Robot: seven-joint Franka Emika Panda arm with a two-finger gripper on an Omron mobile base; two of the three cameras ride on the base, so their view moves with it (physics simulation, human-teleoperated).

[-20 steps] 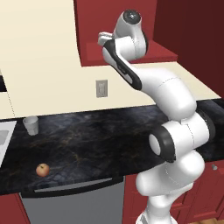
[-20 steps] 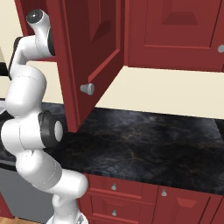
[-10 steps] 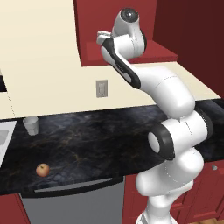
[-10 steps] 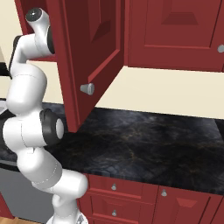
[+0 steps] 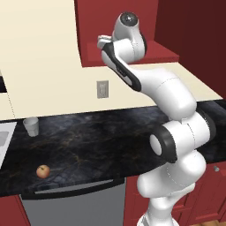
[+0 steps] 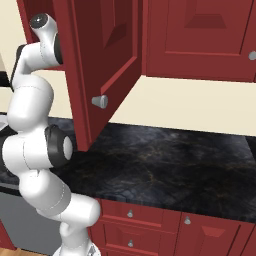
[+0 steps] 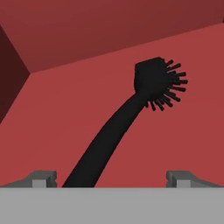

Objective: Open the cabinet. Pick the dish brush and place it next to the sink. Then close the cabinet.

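Observation:
The cabinet point(image 5: 115, 27) stands open, and its raised-panel door point(image 6: 107, 55) with the round grey knob point(image 6: 99, 101) swings out toward the room. On the red cabinet floor lies the black dish brush point(image 7: 154, 83). Its bristly head points away from me and its thin handle runs back between my fingertips point(image 7: 43, 177). My gripper point(image 7: 112, 178) is open, low over the handle's near end, gripping nothing. In the left base view my hand point(image 5: 104, 42) reaches in at the cabinet's lower edge. The pale sink edge point(image 5: 4, 137) shows at the far left.
A small translucent cup point(image 5: 31, 126) and an apple point(image 5: 43, 171) sit on the dark stone counter point(image 5: 97, 141). A wall outlet point(image 5: 102, 89) is under the cabinet. A red wall cabinet point(image 6: 200, 37) with a grey knob is to the right, with drawers point(image 6: 145, 225) below the counter.
My hand and wrist have shifted slightly left and down at the cabinet opening. The door stays open and the jaws stay wide.

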